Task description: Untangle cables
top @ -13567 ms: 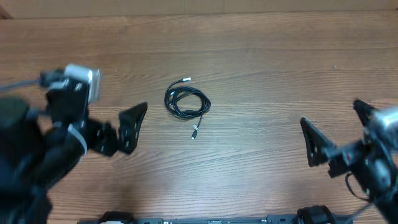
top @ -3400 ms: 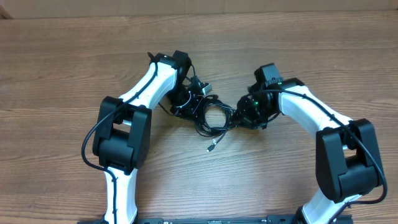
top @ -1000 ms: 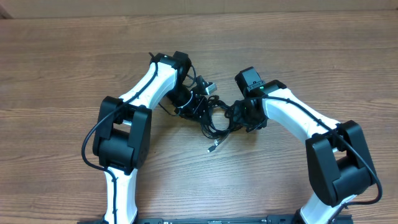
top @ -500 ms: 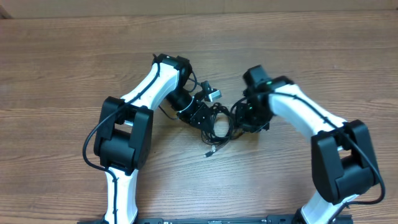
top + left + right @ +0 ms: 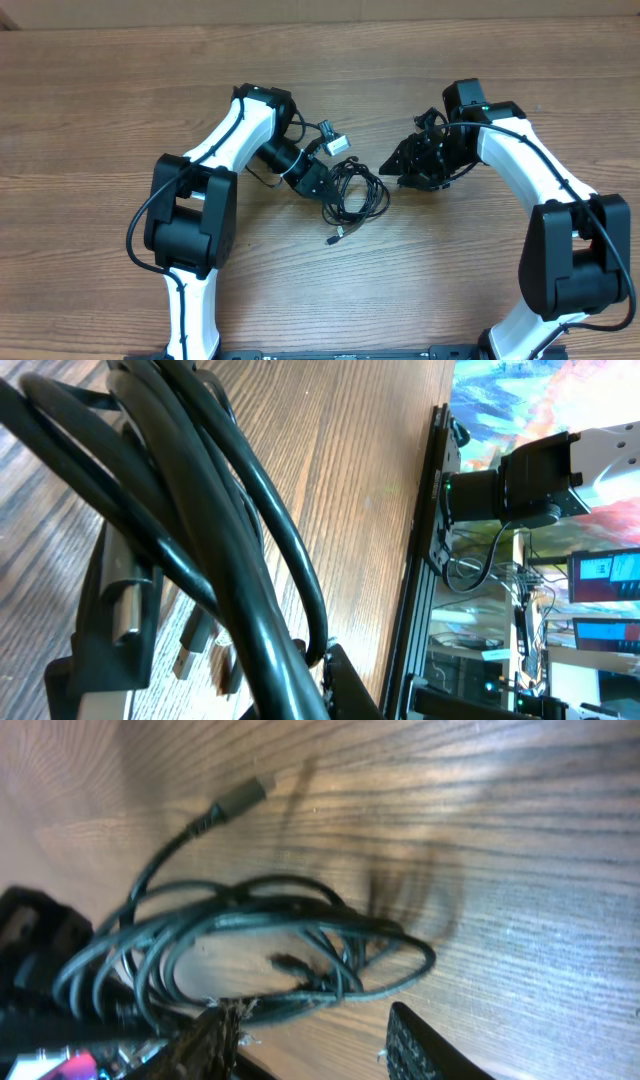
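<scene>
While reaching in from nine o'clock, pinches the cables [image 5: 357,197] with the left gripper [image 5: 322,186], closed on the bundle's nine o'clock edge. From the left wrist, shows thick black strands crossing close to the lens and running down into the grip. Holds the loose coil in the air over the middle of the table [image 5: 100,120], with one silver plug tip [image 5: 334,240] trailing out at seven o'clock of the coil, hanging above the wood. Holds the right gripper [image 5: 392,167] at three o'clock of the bundle, just beside it and not touching. From the right wrist, shows both fingertips [image 5: 215,1040] spread apart with nothing between them, the loops lying beyond at twelve o'clock.
</scene>
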Motion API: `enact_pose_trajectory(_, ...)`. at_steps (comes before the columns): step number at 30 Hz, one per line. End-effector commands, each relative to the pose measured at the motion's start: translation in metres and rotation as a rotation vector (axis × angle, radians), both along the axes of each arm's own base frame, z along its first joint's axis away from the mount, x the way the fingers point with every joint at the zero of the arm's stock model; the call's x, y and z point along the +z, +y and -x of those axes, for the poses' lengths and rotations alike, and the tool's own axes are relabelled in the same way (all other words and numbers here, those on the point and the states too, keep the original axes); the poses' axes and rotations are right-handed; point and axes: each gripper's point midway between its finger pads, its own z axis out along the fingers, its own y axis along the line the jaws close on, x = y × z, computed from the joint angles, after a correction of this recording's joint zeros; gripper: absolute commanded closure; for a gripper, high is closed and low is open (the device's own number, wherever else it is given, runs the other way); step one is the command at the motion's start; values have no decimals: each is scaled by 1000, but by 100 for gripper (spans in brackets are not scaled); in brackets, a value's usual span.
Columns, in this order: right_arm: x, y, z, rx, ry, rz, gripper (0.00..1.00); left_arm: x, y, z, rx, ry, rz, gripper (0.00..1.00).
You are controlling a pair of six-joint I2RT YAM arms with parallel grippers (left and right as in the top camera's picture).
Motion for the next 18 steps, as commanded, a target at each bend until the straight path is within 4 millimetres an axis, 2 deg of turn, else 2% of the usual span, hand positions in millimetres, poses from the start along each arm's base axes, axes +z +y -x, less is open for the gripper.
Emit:
enact_pose_trajectory(1,-10,2,3,-146,103,23,55,18,-15,2,-27,-52,89,96)
enact_pose_trajectory(5,-17,3,1,-303,203,21,57,16,-22,2,-18,-43,77,96)
enact_pose_trajectory(12,-17,4,-5,-458,297,9,59,15,-26,2,-19,-46,75,96)
enact_pose_trajectory(14,-17,4,-5,-476,311,8,64,15,-26,2,-14,-40,72,96)
enact_pose_trajectory(18,-17,4,-5,-485,321,10,82,15,-27,0,-5,-37,69,96)
